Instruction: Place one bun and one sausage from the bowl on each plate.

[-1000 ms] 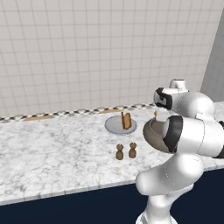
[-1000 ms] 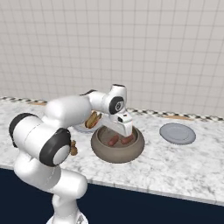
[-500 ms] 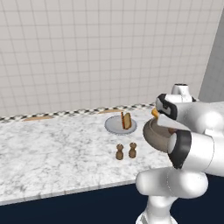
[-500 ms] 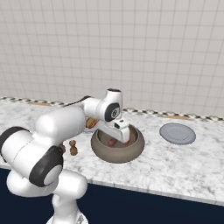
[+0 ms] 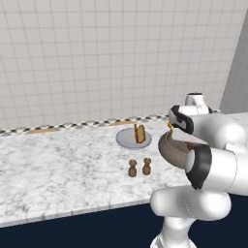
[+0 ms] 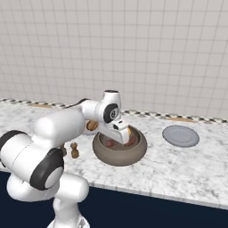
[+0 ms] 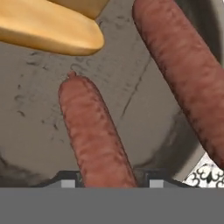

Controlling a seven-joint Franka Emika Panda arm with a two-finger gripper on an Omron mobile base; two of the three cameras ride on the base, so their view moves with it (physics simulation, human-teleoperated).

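Note:
The taupe bowl (image 6: 119, 151) stands on the marble counter, and my gripper (image 6: 123, 135) reaches down inside it. In the hand view the gripper (image 7: 109, 181) is open, with one sausage (image 7: 94, 135) lying lengthwise between its fingertips (image 7: 68, 182). A second sausage (image 7: 183, 74) lies to the right and a bun (image 7: 48, 28) at the top left, all on the bowl's ridged floor. One grey plate (image 5: 127, 139) left of the bowl (image 5: 167, 147) carries a bun. The other plate (image 6: 180, 136) lies bare to the bowl's right.
Two small brown shakers (image 5: 131, 168) (image 5: 147, 166) stand in front of the loaded plate, close to the bowl's left side. A tiled wall runs along the back of the counter, and the counter's front edge is near my base.
The hand has sunk deeper into the bowl, while the arm's elbow has swung lower and forward. The plates, bowl and shakers stay put.

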